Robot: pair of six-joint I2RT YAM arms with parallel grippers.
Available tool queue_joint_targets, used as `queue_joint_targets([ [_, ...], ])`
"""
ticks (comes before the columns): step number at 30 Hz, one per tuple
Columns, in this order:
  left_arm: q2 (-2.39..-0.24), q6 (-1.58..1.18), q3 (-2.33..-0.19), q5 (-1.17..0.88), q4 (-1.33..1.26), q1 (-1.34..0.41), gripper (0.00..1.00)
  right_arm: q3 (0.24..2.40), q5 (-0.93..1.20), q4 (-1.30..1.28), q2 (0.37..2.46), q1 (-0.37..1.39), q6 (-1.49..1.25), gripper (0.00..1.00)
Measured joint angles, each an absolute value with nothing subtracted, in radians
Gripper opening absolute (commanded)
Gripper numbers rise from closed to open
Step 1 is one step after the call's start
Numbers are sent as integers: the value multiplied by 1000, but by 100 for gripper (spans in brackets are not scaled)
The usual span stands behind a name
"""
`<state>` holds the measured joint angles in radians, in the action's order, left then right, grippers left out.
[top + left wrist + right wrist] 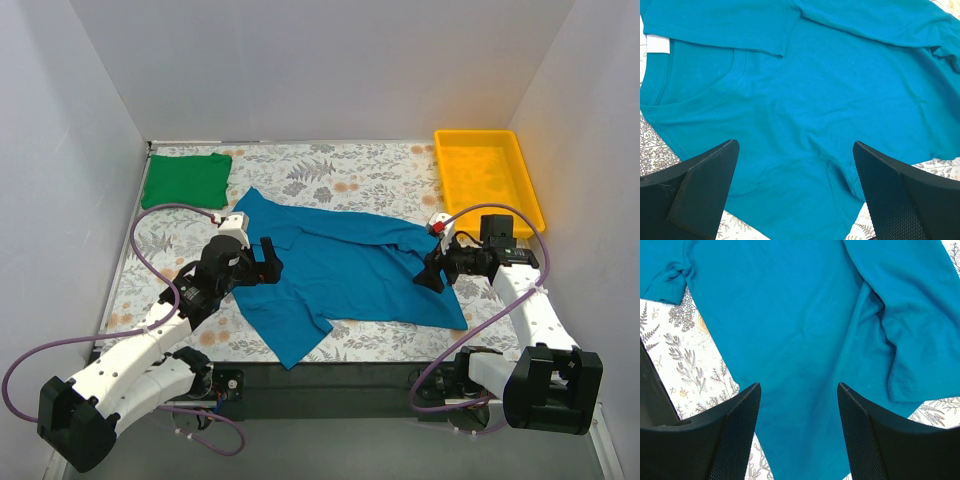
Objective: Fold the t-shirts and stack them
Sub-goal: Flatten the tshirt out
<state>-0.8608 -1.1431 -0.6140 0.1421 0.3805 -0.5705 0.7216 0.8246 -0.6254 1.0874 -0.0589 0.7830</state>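
A teal-blue t-shirt [345,265] lies spread across the middle of the table, partly folded over itself. A bright green t-shirt [186,179] sits folded at the back left corner. My left gripper [268,262] hovers over the teal shirt's left edge, near the collar [670,95], open with only cloth [805,125] below its fingers. Over the shirt's right side my right gripper [432,274] also stands open, holding nothing; the teal fabric [800,335] lies beneath it and a hem [912,390] shows to its right.
A yellow plastic tray [488,175] stands at the back right. A floral-patterned mat [340,165] covers the table. White walls close in the left, back and right sides. Purple cables loop beside both arms.
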Motion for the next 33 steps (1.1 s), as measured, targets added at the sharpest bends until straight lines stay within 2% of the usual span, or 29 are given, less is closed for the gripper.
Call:
queue_joint_targets([
  [16,-865,-1158,-614,137,380,-559,98,722,834,-625,1088,-60,783,70],
  [23,-935,-1199,-614,61,345,-439,97,722,837,-625,1088,-60,783,70],
  [29,-1091,-1258,-616,-105,257,-227,88,722,841,-625,1090,-62,783,69],
  [33,-1267,-1304,-641,-197,207,-113,76,722,844,-625,1090,-64,783,69],
])
